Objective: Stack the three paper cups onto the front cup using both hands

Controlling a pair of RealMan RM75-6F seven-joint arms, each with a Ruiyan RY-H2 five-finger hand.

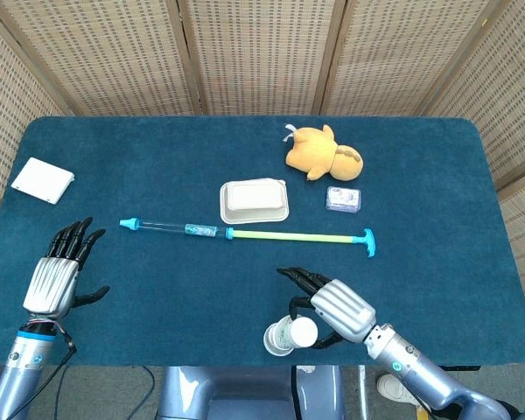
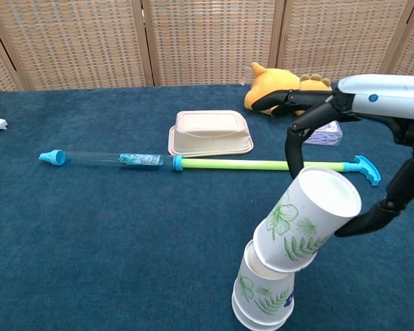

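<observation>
My right hand (image 1: 337,308) (image 2: 362,155) grips a white paper cup with green leaf print (image 2: 305,218) (image 1: 301,333), upside down and tilted. Its rim sits partly over the top of the stack of upturned cups (image 2: 264,292) (image 1: 279,339) at the table's front edge. My left hand (image 1: 54,278) is held open above the cloth at the front left, far from the cups; the chest view does not show it.
A long syringe-like tube with a green rod and blue ends (image 1: 245,233) lies across the middle. Behind it sit a beige lidded box (image 1: 255,200), a yellow plush toy (image 1: 322,152) and a small packet (image 1: 343,199). A white pad (image 1: 43,180) lies far left.
</observation>
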